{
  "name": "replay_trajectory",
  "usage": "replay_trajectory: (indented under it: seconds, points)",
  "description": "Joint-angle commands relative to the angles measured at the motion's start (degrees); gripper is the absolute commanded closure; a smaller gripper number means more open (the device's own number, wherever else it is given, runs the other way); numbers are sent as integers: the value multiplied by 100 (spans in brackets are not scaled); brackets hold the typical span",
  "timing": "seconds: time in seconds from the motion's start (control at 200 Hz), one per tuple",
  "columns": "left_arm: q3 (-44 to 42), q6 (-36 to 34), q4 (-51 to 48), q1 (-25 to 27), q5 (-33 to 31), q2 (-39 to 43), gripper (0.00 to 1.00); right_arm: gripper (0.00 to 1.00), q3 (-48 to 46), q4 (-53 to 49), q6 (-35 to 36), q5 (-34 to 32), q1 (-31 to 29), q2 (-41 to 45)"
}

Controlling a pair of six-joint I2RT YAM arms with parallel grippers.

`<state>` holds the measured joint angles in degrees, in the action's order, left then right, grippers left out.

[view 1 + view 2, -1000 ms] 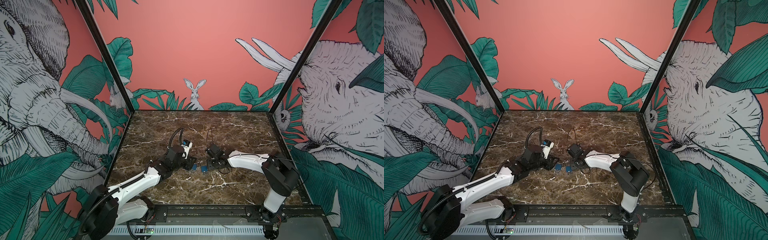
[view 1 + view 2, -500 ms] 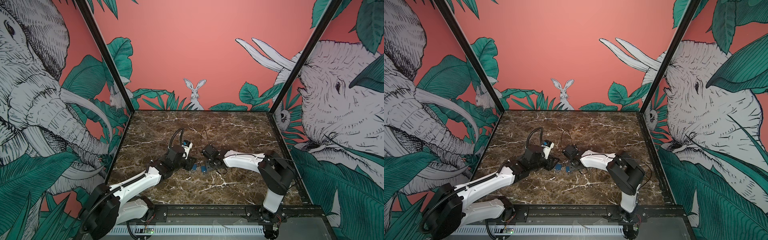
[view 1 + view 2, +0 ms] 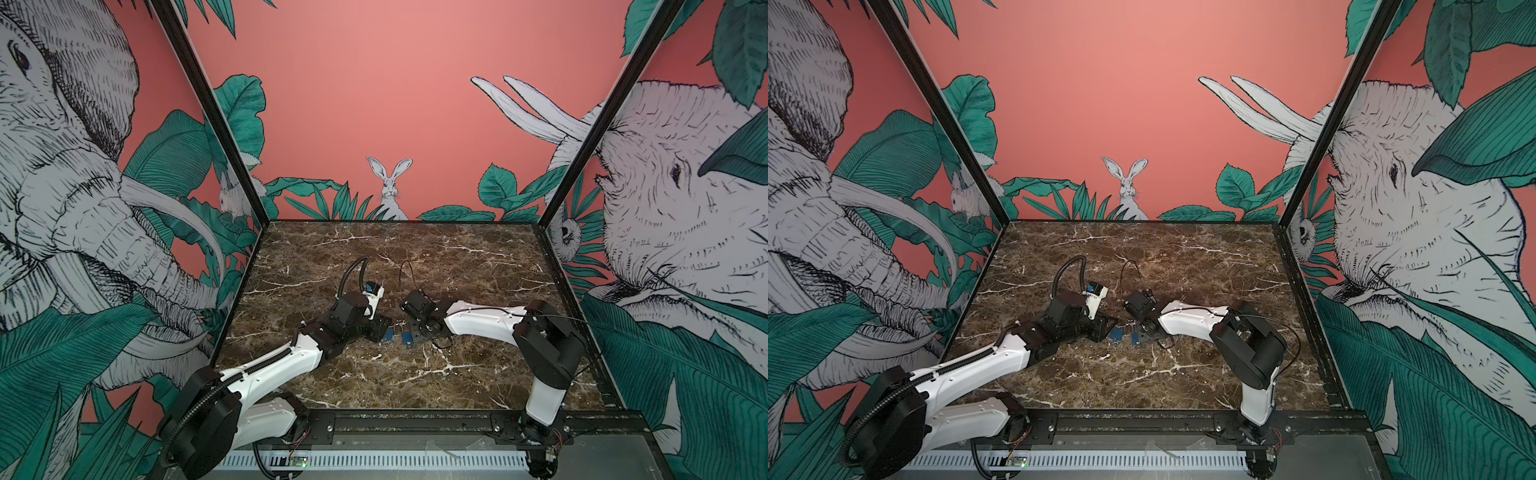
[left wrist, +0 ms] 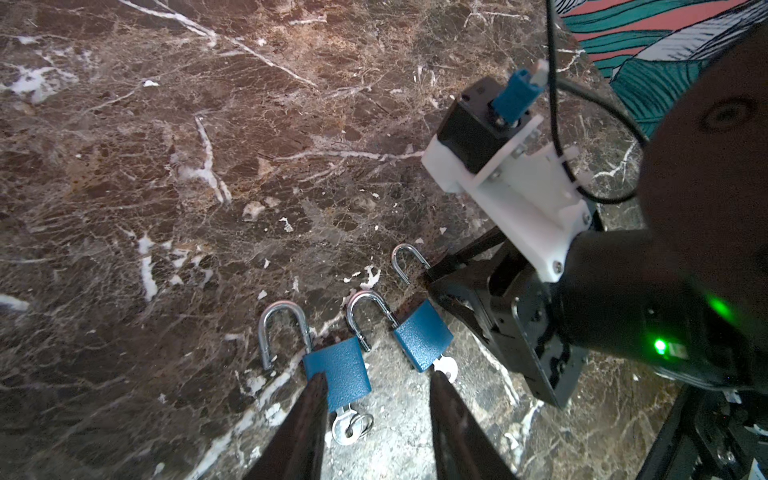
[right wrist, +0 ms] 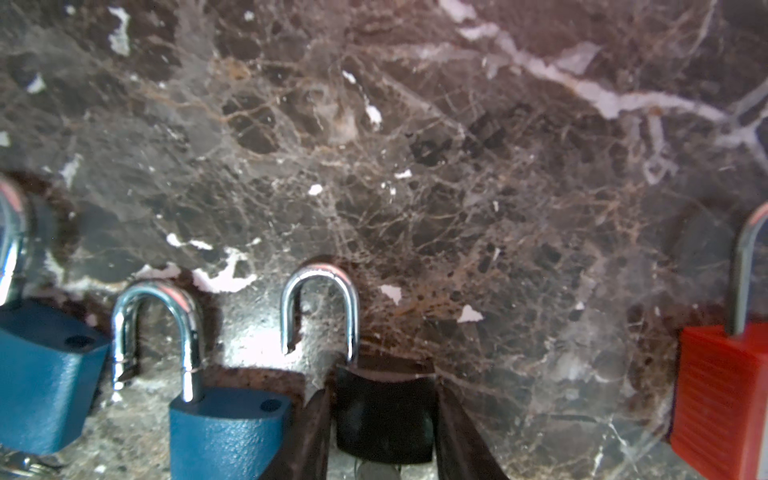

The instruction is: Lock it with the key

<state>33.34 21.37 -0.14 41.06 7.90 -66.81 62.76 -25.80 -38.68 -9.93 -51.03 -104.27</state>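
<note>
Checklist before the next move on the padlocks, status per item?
1. Grip: right gripper still closing on black padlock: not yet ok.
2. Lock shut: its shackle has one end standing free: not ok.
3. Second arm: left gripper open around the key of a blue padlock: ok.
4. Black padlock's own key inserted: cannot tell, hidden.
5. Spacing: red padlock apart from right gripper: ok.

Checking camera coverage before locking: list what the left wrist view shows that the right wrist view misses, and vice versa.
Only left wrist: the right gripper seen from outside, with its white camera mount. Only right wrist: a red padlock, and the black padlock's body between the fingers. Both: two blue padlocks with open shackles on the marble table.
</note>
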Motion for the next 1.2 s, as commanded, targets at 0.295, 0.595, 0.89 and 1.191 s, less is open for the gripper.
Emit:
replay_trajectory:
  seconds: [0.295,0.595,0.89,1.191]
  points:
    - [-59,-59,203,-44,35,-122,58,64,-344,324,269,-117,48,127]
    - [-45,-54,583,-54,323,-453,58,68,-865,877,1105,412,351,1034]
    - [216,-19,1639,-300,2167,-968,58,70,-1050,879,2209,1401,427,2209]
    - [488,235,1930,-308,3107,-1274,58,70,-915,637,2450,1635,427,2656]
